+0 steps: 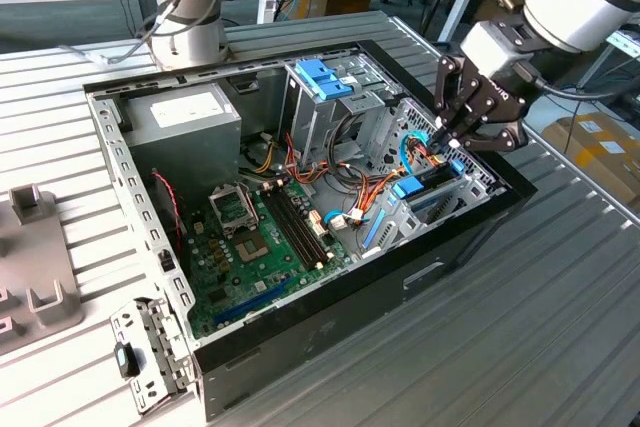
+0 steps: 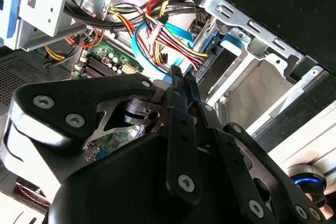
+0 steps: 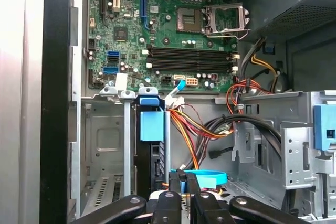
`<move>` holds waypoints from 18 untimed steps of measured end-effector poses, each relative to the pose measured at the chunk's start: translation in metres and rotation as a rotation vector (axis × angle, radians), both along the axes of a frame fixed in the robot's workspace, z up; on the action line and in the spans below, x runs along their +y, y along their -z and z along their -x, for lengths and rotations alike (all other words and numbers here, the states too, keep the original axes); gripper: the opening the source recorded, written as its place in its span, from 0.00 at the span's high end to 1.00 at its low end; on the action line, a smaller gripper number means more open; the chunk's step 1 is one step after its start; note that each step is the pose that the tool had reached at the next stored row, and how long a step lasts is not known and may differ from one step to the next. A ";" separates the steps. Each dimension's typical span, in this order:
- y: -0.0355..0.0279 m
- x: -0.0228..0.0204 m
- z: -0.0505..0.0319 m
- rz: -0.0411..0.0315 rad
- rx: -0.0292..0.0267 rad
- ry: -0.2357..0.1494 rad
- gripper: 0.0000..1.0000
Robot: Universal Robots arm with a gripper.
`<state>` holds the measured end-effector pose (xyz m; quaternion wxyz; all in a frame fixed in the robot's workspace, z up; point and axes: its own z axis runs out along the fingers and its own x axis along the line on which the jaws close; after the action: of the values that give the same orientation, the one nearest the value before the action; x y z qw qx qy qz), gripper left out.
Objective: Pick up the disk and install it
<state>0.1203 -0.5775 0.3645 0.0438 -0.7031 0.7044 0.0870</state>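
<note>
The disk [image 1: 411, 188] stands on edge in the metal drive bay at the exterior view's right end of the open computer case [image 1: 330, 322]. Its blue tab end faces up. In the first wrist view the disk [image 3: 151, 125] shows as a blue tab over a dark body between the bay's walls. My gripper [image 1: 441, 139] hangs just above and behind the bay. Its fingertips [image 2: 181, 75] are nearly closed against a light blue flat cable [image 3: 210, 176] among red and yellow wires. I cannot tell whether anything is pinched between them.
The motherboard [image 1: 265, 237] covers the left part of the case floor, with a power supply [image 1: 185, 119] at the back left. A tall metal drive cage with a blue handle [image 1: 322, 79] stands mid-back. Loose wire bundles [image 3: 202, 127] cross beside the bay. Grey fixtures [image 1: 35, 267] sit on the ribbed table.
</note>
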 end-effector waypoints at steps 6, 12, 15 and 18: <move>0.0033 -0.0066 0.0011 -0.0002 0.0000 0.000 0.84; 0.0082 -0.0109 0.0016 -0.0001 0.0000 0.000 0.84; 0.0103 -0.0117 0.0016 0.0000 0.0000 0.000 0.84; 0.0120 -0.0121 0.0017 -0.0001 0.0000 0.000 0.84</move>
<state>0.1186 -0.5896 0.3525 0.0439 -0.7031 0.7044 0.0870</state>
